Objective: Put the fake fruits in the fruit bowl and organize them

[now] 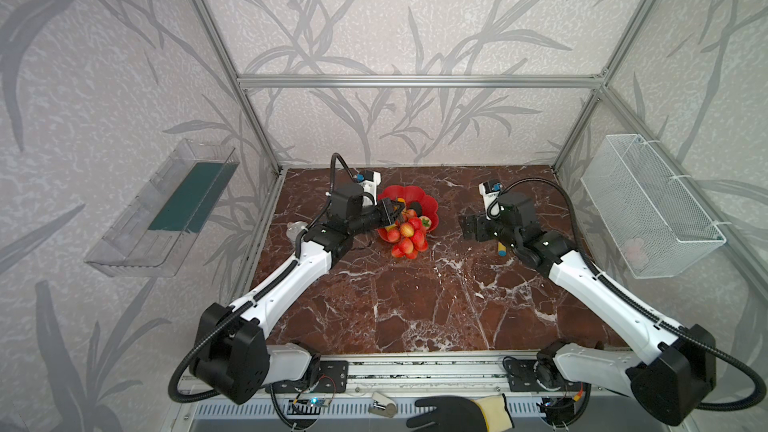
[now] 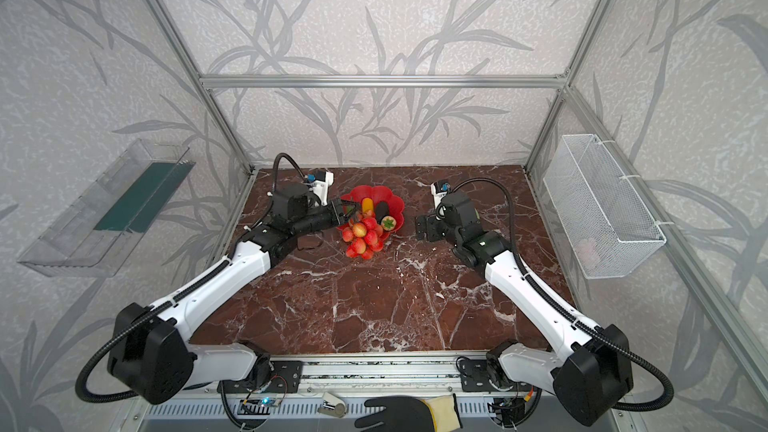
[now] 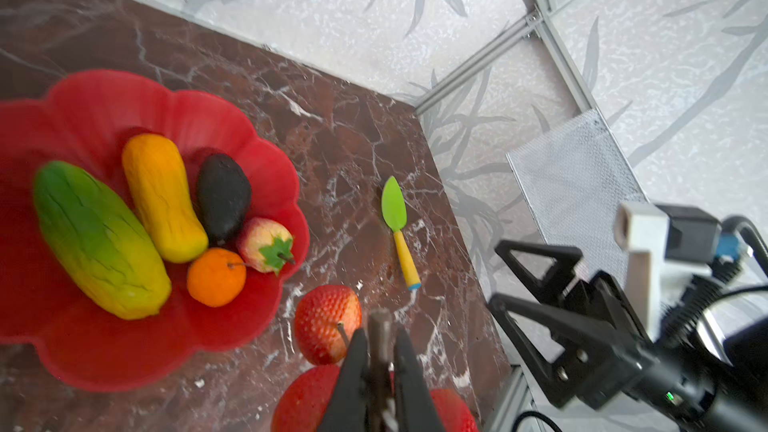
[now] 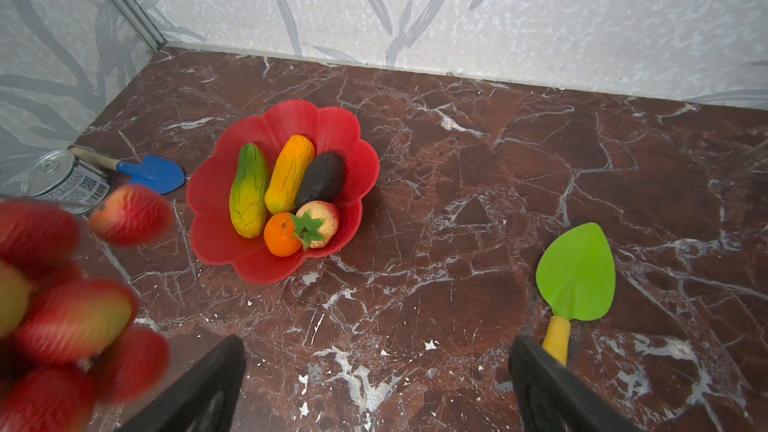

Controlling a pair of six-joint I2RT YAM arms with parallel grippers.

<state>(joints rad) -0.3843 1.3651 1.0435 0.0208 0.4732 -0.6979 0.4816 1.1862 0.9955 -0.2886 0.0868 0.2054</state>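
the left hand (image 3: 380, 340) is clamped on the stem of the cluster of red berries (image 1: 406, 238), which hangs at the lower rim of the fruit bowl (image 1: 409, 192), just below centre in both top views. the bowl's middle lies up-frame, so a short carry that way seems due. the right hand (image 1: 467, 226), spread wide and empty, sits farther right.

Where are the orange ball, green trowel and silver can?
Small orange plastic ball (image 4: 282, 238): right wrist view, centre.
Green leaf-shaped plastic trowel (image 4: 577, 272): right wrist view, blade.
Small silver metal can (image 4: 48, 168): right wrist view, lid.
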